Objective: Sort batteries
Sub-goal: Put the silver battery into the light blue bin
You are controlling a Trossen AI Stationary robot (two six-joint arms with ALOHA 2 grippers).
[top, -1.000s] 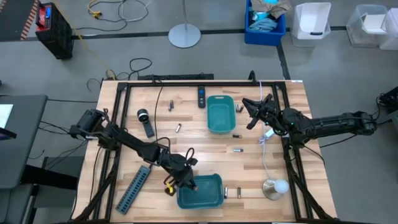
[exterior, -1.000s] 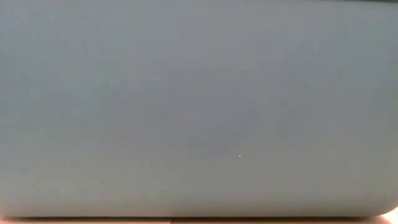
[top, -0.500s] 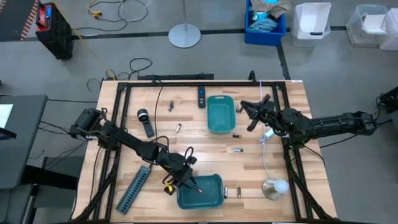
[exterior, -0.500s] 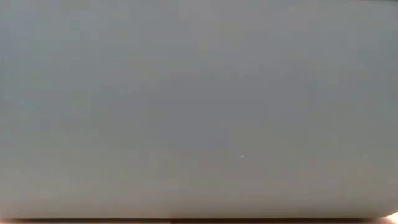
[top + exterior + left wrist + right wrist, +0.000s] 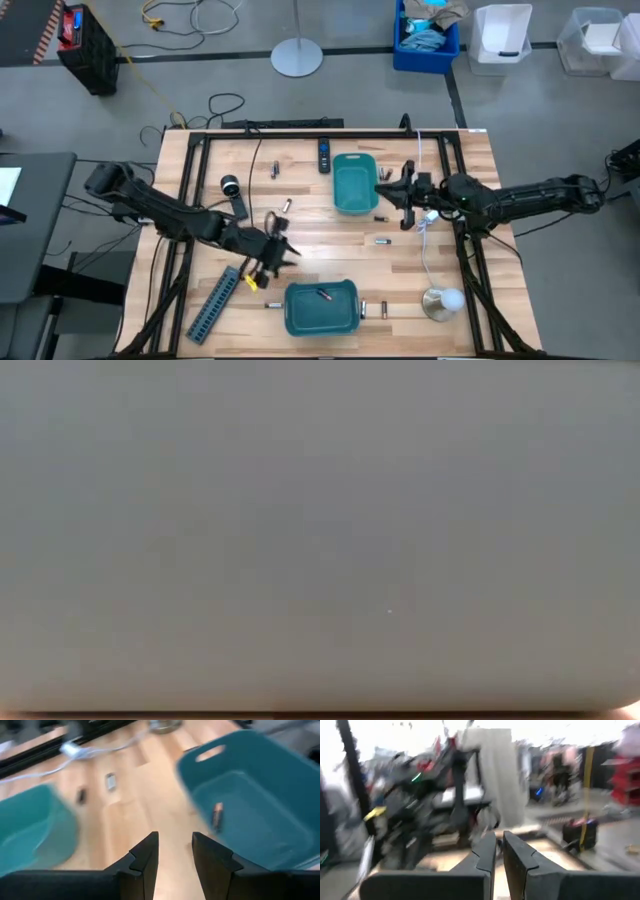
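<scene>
The high view shows my left gripper (image 5: 277, 250) open over bare wood, left of and beyond the near teal bin (image 5: 345, 322). One battery (image 5: 322, 295) lies on that bin's floor, also seen as the battery (image 5: 217, 816) in the left wrist view. My right gripper (image 5: 393, 192) hovers by the far teal bin's (image 5: 352, 205) right rim, with its fingers (image 5: 487, 851) close together and nothing seen between them. Loose batteries lie flat on the table: one battery (image 5: 287, 205), another battery (image 5: 382, 241), and a third battery (image 5: 364, 310) among several.
A grey power strip (image 5: 215, 300) lies at the near left. A black remote (image 5: 324, 153) and a dark stubby tool (image 5: 236, 197) lie toward the far side. A white cable ends in a round base (image 5: 437, 302) near right. The near bin's wall (image 5: 320, 540) fills the low view.
My left gripper has drawn out of the near bin, rising and moving toward the table's left and far side. A battery now lies on that bin's floor. My right gripper has moved toward the table's left, closer to the far bin's right rim.
</scene>
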